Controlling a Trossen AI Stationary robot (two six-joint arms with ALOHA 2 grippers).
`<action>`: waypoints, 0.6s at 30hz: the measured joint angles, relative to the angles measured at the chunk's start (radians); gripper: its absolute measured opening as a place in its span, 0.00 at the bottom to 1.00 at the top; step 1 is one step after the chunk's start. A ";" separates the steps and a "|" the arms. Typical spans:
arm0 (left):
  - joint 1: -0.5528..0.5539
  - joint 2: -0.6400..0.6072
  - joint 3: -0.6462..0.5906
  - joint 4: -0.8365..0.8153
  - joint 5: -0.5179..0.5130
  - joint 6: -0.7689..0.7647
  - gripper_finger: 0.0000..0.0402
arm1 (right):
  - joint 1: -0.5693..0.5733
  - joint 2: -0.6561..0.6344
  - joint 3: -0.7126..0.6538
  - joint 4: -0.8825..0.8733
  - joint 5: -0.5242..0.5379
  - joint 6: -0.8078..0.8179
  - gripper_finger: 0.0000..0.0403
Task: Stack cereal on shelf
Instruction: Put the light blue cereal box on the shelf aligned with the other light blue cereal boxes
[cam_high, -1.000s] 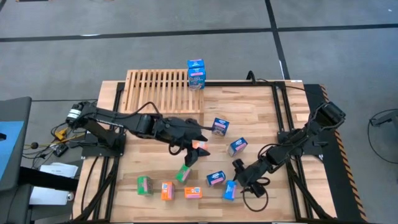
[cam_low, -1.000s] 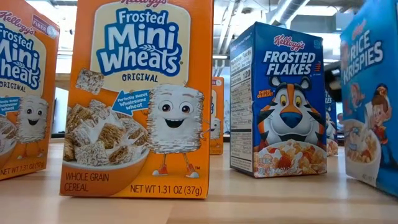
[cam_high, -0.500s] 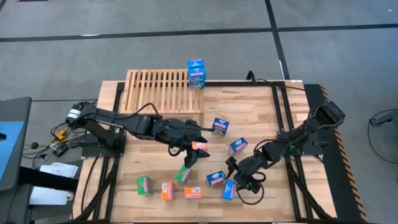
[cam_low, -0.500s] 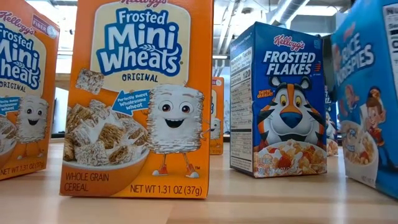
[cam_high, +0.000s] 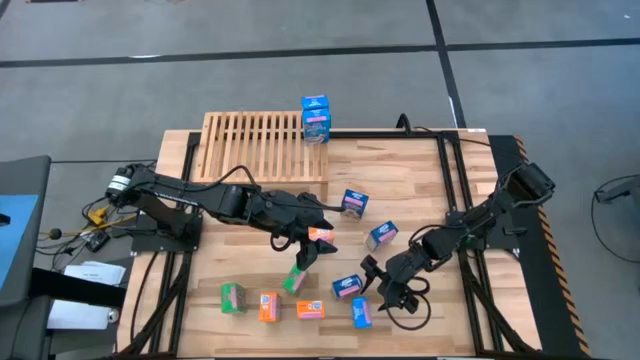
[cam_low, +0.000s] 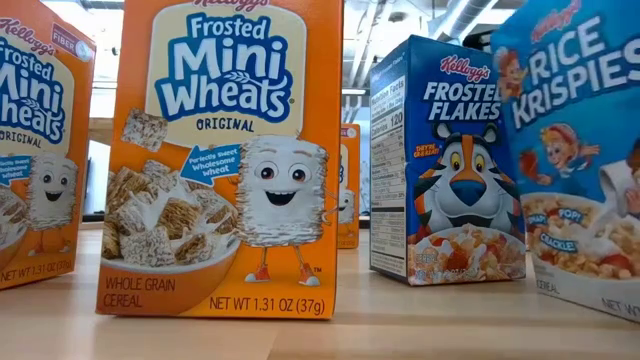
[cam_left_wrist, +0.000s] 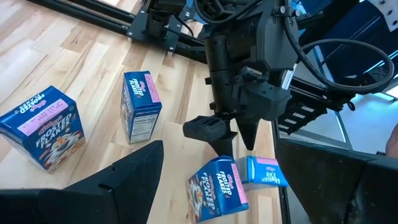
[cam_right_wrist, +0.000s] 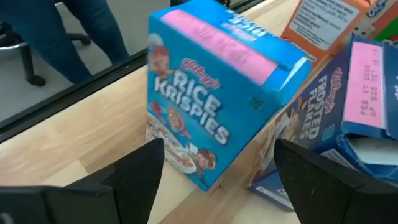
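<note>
The shelf is a slatted wood rack at the table's far left, with two blue cereal boxes standing on its far right corner. More cereal boxes lie about the table. A blue Rice Krispies box stands near the front edge, beside a Frosted Flakes box. My right gripper is open, just right of the Rice Krispies box, one finger toward each side of it. My left gripper hangs open over the table's middle, above a green box, holding nothing. My right gripper comes at the Rice Krispies box slanting down from the table's right. Its fingers stand wide at the box's upper part. I cannot tell whether they touch it. The box stands on the table on its own base.
Two blue boxes lie mid-table. A green box and two orange ones line the near edge. The low view looks past an orange Mini Wheats box and a Frosted Flakes box. Black rails frame the table.
My right gripper has moved toward the table's left and rolled at the wrist. The Rice Krispies box has slid a little toward the near edge and turned about, so its printed front now faces the low view. My left arm has kept still.
</note>
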 joint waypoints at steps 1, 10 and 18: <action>0.000 0.000 0.000 0.000 0.000 -0.001 0.75 | 0.000 0.000 0.000 -0.005 0.000 -0.004 0.81; -0.025 0.000 0.000 -0.005 0.017 -0.002 0.75 | -0.002 -0.068 0.116 -0.299 0.056 0.061 0.81; -0.092 0.000 0.000 -0.029 0.021 -0.018 0.75 | 0.056 -0.142 0.245 -0.585 0.125 -0.128 0.81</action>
